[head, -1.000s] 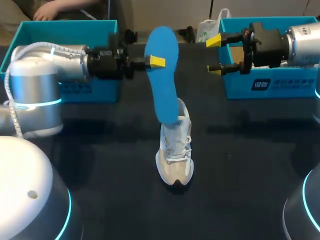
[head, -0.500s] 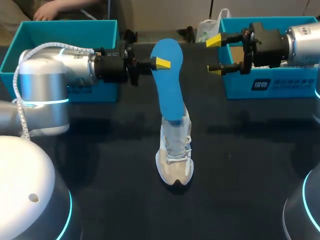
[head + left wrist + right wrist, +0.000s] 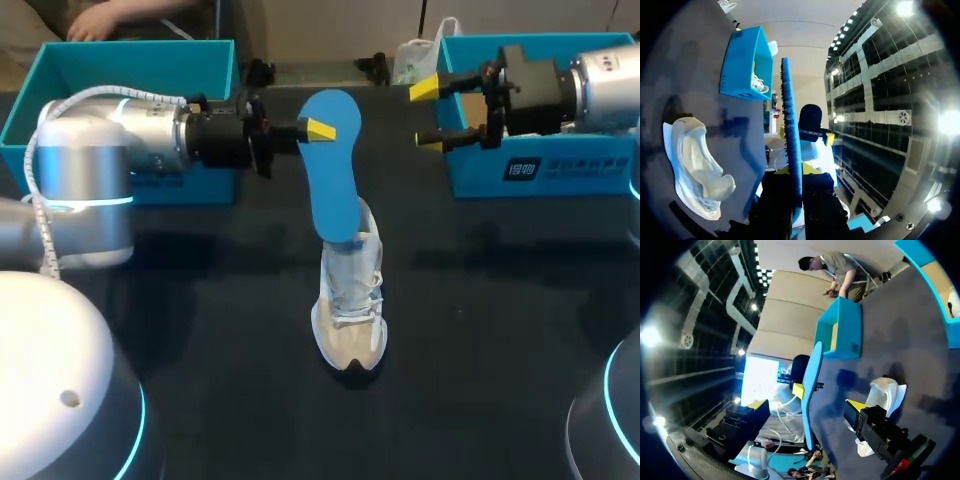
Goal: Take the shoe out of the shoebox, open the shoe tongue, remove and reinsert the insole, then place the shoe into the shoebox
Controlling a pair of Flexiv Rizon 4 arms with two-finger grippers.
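Shoeboxes come first, as the biggest things: two blue ones on the dark table [image 3: 200, 330], one at the far left [image 3: 130, 47] and one at the far right [image 3: 590, 172]. Between them, in the middle of the table, stands the shoe [image 3: 348, 300]. It is white and pale grey, with white laces. It sits flat on its sole, with the toe toward the near edge and the heel toward the far edge.

Next comes the insole [image 3: 333, 170]. It is bright blue, long and thin, and round at both ends. It is up in the air, almost on end. Its long side runs from the left claw [image 3: 320, 128] down to the heel end of the shoe. The low end is right at the shoe's opening, but I cannot tell if it is inside yet.

The left claw is pinching the top part of the insole from both sides — one yellow tip shows on the front. So the shoe lies below this claw and a bit toward the near edge.

The right claw [image 3: 428, 116] is spread wide and holds nothing. It hangs near the right box, well apart from the shoe — the left arm is the nearer one.

I think the insole has to lean toward the toe and slide down along the shoe.
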